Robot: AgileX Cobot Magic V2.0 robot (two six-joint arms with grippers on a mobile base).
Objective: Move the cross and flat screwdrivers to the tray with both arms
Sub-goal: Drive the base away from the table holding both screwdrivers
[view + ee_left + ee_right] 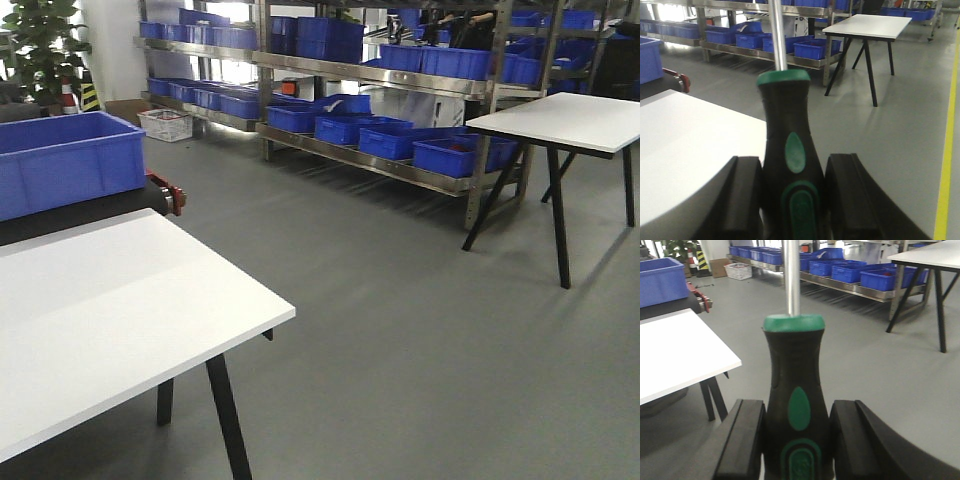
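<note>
In the left wrist view my left gripper (794,165) is shut on a screwdriver (787,110) with a black handle, green inlays and a green collar. Its steel shaft runs up out of the frame. The right wrist view shows the same: my right gripper (796,407) is shut on a matching black-and-green screwdriver (792,355), shaft pointing up past the top edge. Both tips are cut off, so I cannot tell cross from flat. The tray is out of view. Neither arm shows in the front view.
A white table (120,300) on black legs fills the lower left, with a large blue bin (65,160) behind it. A second white table (570,120) stands at the right. Metal shelving with several blue bins (370,130) lines the back, across grey floor.
</note>
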